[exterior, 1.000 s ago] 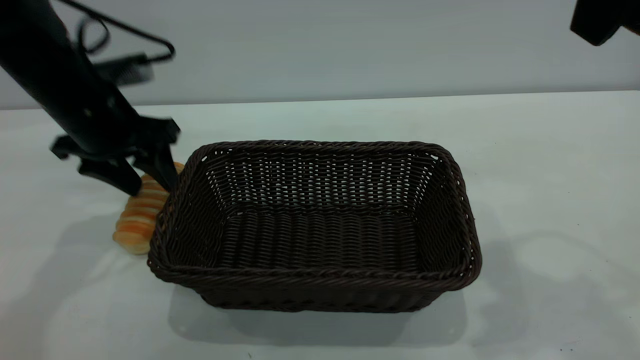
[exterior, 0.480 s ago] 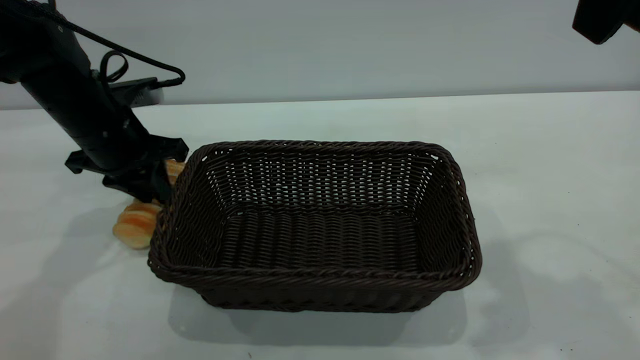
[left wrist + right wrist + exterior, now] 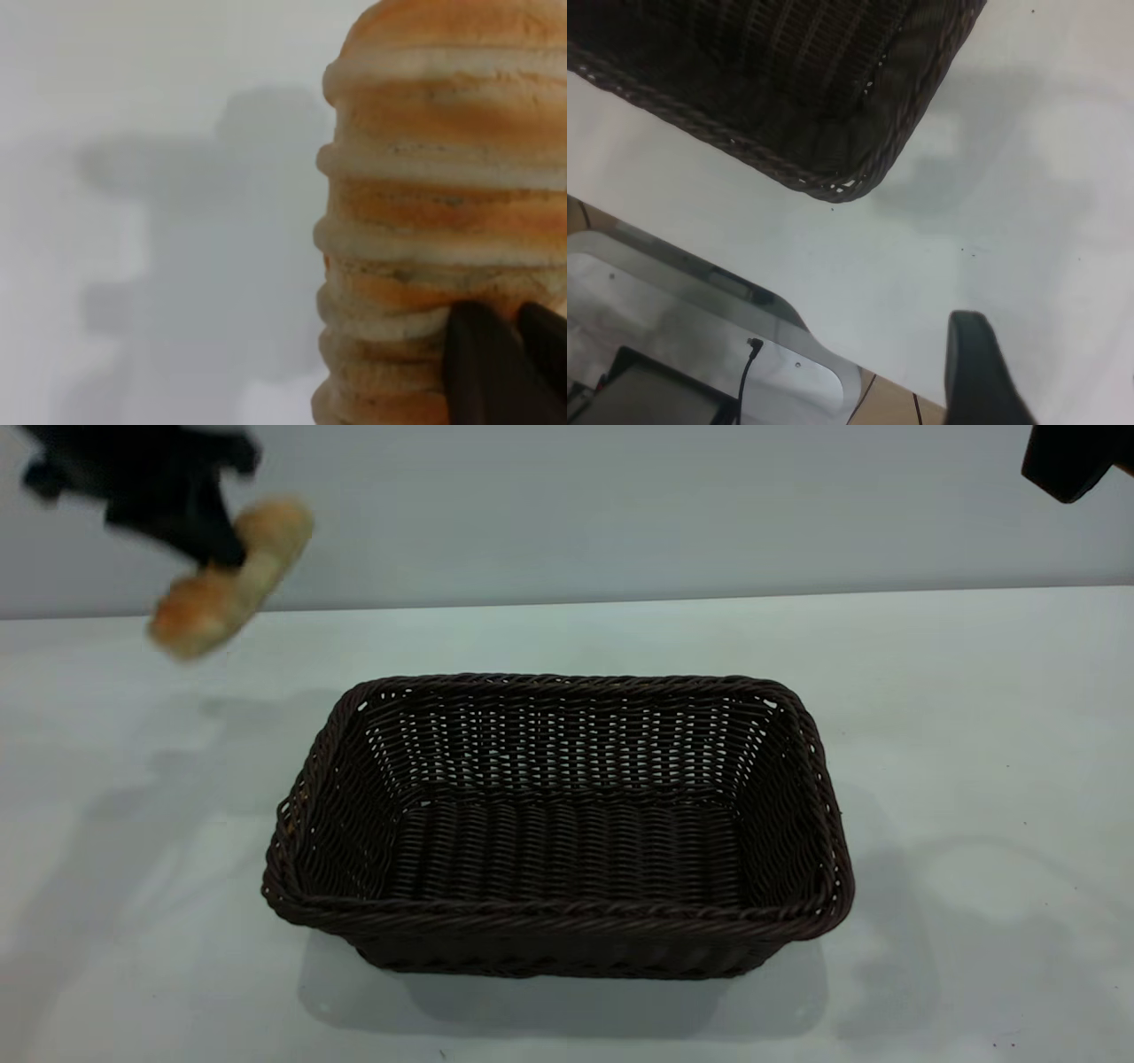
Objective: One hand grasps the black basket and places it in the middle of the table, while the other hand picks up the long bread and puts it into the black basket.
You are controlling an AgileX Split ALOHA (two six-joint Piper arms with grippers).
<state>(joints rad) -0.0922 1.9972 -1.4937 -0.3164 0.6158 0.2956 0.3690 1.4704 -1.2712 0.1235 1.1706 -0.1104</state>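
Aloft, ridged orange-and-cream long bread [image 3: 229, 577] clenched in left claw [image 3: 205, 540], left of black basket [image 3: 558, 828].

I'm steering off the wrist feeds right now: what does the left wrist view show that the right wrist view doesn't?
Only the left wrist view shows the bread: ridged orange and cream stripes, close up, with a dark fingertip of the left gripper against it and shadows on the white surface behind it.

Only the right wrist view shows the basket, one corner of it, plus the table's edge with a cable beyond it, and one finger of the right gripper.

Both show the white table.
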